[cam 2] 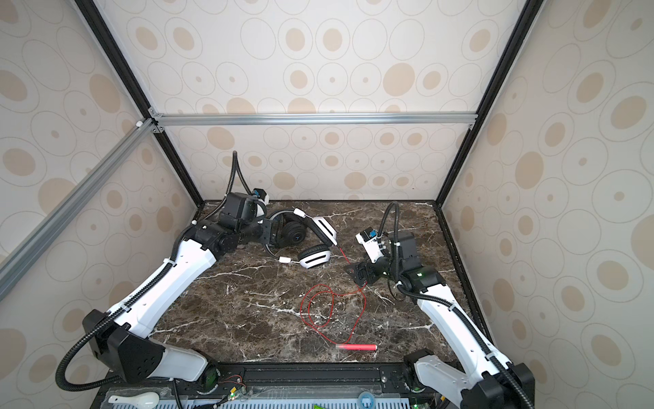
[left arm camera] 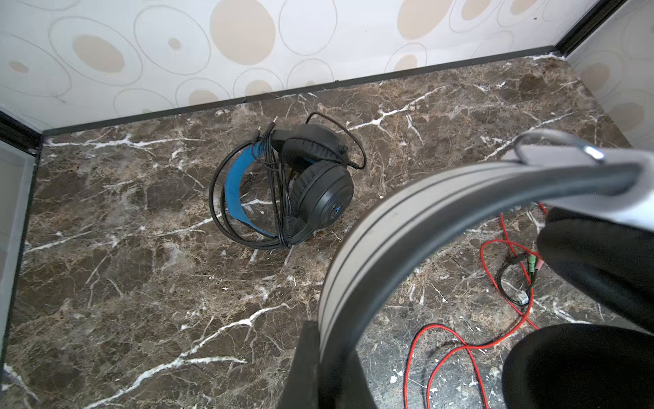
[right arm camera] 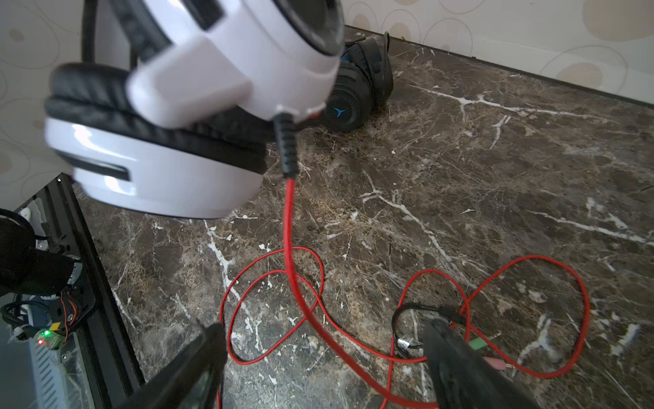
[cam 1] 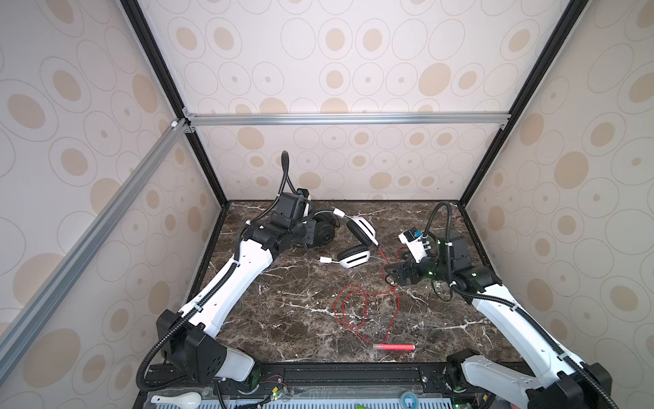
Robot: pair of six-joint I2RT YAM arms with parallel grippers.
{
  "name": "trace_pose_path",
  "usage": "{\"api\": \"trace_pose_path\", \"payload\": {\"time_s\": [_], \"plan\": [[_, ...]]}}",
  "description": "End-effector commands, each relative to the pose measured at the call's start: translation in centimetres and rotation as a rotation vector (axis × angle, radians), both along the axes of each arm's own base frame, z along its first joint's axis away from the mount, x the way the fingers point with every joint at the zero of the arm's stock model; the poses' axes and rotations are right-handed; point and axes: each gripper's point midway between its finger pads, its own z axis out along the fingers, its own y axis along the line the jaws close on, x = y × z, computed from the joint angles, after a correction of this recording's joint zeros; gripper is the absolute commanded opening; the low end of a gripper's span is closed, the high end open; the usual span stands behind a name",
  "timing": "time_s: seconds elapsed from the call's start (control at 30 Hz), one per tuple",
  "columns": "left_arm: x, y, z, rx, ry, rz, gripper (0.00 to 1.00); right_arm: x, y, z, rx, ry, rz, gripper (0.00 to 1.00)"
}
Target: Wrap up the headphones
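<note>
The left gripper's [cam 1: 307,236] jaws are closed tight on the headband [left arm camera: 407,212] of the white headset [cam 1: 361,229]. In the left wrist view the grey, black-lined band arcs out from a dark finger [left arm camera: 304,357]. The right gripper's [right arm camera: 325,327] jaws stand wide apart and hold nothing. The thin red cable [right arm camera: 290,230] runs down between its two fingers, and neither finger clamps it.

The black headset [left arm camera: 318,184] lies on the marble tabletop [cam 1: 283,301]. Its blue headband [left arm camera: 233,191] is turned up and its black cable [left arm camera: 276,198] is wound around it. The left gripper sits just beside this black headset, on the side toward the left arm. The white headset is also just beside the black headset, on the side toward the right arm. In the right wrist view its black-striped cups appear raised off the marble, and the red cable drops from one cup.

The right gripper is well apart from the black headset, beyond the white one. The red cable lies in loose loops on the marble, farther again from the black headset. In both top views it reaches a red rod-shaped piece [cam 1: 394,347]. A short black lead [right arm camera: 407,311] with a green plug [right arm camera: 477,343] and a pink plug [right arm camera: 495,363] lies among the loops, by the right gripper's fingers.
</note>
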Motion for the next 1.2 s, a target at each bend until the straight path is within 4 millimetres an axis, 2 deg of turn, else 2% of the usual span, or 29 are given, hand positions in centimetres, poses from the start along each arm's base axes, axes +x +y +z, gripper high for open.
{"api": "trace_pose_path", "payload": {"time_s": [0.0,0.2,0.4,0.6,0.83,0.9,1.07,1.17], "plan": [[0.6,-0.8,5.0,-0.054,-0.106,-0.043,0.0,1.0,0.2,0.1,0.051,-0.051,0.022,0.9],[0.9,-0.6,6.6,-0.035,-0.113,-0.031,0.0,2.0,0.6,-2.1,0.103,-0.022,-0.004,0.87],[0.9,-0.3,9.1,-0.05,-0.136,-0.018,0.0,3.2,0.9,-3.2,0.13,-0.007,-0.026,0.83],[0.6,-0.2,11.6,-0.126,-0.18,-0.007,0.0,4.0,1.2,-3.5,0.163,0.0,-0.037,0.76],[0.8,0.6,13.1,-0.159,-0.197,0.011,0.0,5.1,1.3,-3.4,0.187,-0.013,-0.057,0.7],[0.9,0.9,13.5,-0.173,-0.206,0.019,0.0,5.4,1.5,-3.1,0.202,-0.016,-0.056,0.62],[1.3,2.4,13.5,-0.177,-0.202,0.075,0.0,5.6,1.5,-2.5,0.198,-0.031,-0.058,0.3],[1.6,3.6,13.0,-0.15,-0.198,0.131,0.0,5.6,0.3,-2.9,0.104,-0.024,-0.105,0.16]]}}
